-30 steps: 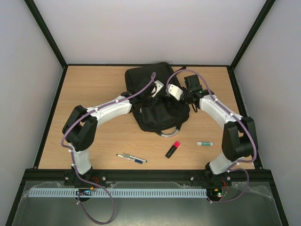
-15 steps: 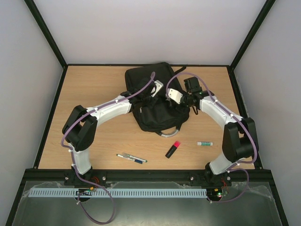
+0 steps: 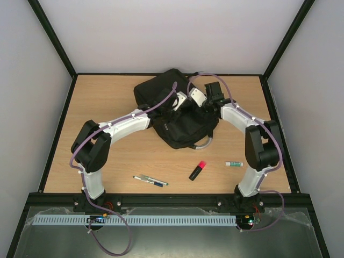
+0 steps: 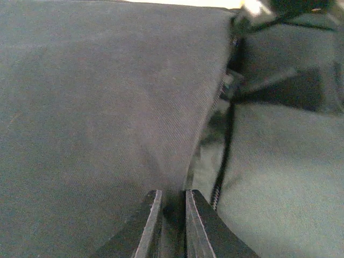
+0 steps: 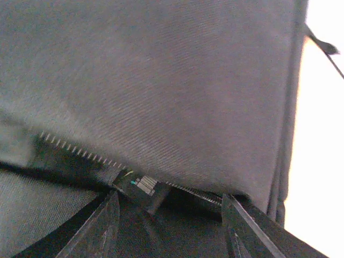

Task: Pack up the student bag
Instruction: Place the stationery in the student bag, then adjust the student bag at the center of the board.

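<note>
Pale wooden table (image 3: 107,102), walled on three sides; the student bag (image 3: 177,115) lies toward its 12 o'clock edge.

Risk: the right gripper (image 5: 169,196), jaws apart astride the zipper pull (image 5: 141,187), may close on fabric instead and jam the teeth.

Risk: the left gripper (image 4: 172,196), fingers nearly together and apparently pinching a bag fold, may slip and drop the flap.

Pose: the arms reach in from 8 and 4 o'clock, elbows outward.

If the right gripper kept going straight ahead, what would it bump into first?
Most likely the student bag: the right gripper points straight at its zipper, black fabric just behind. Depth is unclear.
</note>
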You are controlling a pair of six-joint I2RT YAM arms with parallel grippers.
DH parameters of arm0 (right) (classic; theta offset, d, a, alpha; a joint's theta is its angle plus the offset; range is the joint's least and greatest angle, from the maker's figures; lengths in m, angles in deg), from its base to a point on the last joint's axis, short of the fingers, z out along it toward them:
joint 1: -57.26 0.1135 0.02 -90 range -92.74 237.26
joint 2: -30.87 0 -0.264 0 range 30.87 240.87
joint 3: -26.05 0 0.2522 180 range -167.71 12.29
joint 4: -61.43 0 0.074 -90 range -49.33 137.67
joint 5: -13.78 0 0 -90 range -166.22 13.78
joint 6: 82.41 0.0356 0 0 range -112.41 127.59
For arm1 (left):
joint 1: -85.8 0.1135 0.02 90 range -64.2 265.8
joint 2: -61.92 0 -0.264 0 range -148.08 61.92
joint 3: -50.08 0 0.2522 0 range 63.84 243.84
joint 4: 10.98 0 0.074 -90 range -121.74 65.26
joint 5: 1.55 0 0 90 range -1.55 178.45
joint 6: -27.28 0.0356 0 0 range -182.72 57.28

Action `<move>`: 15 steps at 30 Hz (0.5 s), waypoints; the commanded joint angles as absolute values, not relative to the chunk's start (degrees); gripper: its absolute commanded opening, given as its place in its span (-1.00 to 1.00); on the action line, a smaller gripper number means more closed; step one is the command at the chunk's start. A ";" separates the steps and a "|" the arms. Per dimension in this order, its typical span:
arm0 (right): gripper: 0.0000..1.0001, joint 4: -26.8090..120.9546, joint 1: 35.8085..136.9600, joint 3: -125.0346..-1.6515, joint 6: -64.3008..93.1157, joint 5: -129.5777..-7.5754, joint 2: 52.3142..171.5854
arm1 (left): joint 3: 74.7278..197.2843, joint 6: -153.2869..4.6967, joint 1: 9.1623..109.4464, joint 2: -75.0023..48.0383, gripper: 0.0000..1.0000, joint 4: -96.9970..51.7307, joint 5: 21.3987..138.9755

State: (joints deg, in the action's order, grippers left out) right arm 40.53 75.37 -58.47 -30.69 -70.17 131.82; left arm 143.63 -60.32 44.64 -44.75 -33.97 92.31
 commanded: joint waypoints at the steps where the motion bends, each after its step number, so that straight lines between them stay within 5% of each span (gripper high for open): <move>1: 0.04 48.00 75.28 -62.27 -21.38 -76.97 133.90 | 144.81 -60.98 44.58 -42.02 -0.74 -33.17 90.74; 15: 0.05 48.30 75.11 -59.13 -16.93 -79.89 133.15 | 144.71 -60.84 44.54 -41.96 -0.65 -33.39 91.04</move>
State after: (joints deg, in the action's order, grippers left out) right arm 48.05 75.39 -60.04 -19.32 -80.14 134.96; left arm 143.65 -60.43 44.61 -43.98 -34.02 91.19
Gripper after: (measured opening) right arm 0.521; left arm 0.129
